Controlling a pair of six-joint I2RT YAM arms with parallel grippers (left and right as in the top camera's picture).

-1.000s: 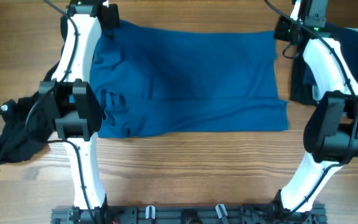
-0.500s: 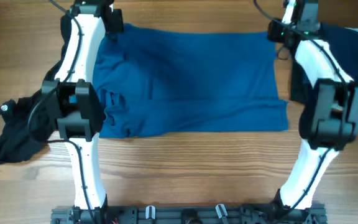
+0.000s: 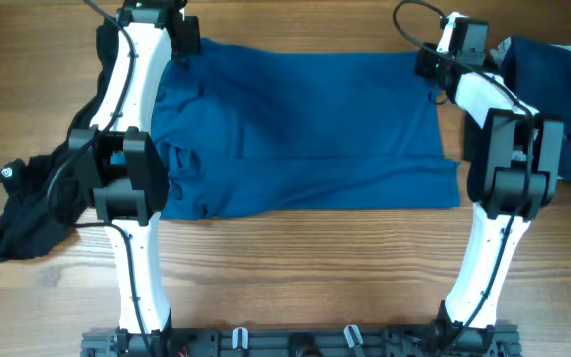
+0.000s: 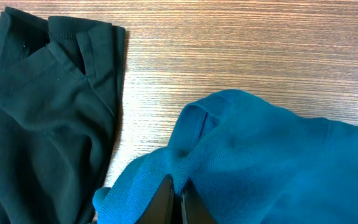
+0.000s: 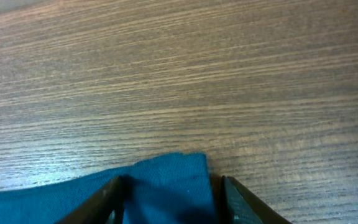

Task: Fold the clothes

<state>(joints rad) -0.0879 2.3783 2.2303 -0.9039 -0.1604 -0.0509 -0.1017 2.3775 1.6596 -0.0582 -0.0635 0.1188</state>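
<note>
Pinching blue T-shirt (image 3: 305,119) w/ L pincer (image 4: 176,190), R pincer (image 5: 169,190) spread.

T-shirt (image 3: 305,129) central — bundle (image 3: 28,208) left, heap (image 3: 553,89) right

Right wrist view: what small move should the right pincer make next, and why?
Probably close the right pincer on the blue T-shirt corner: its fingers stand open on either side of that corner, while the left pincer is shut on the other far corner.
</note>
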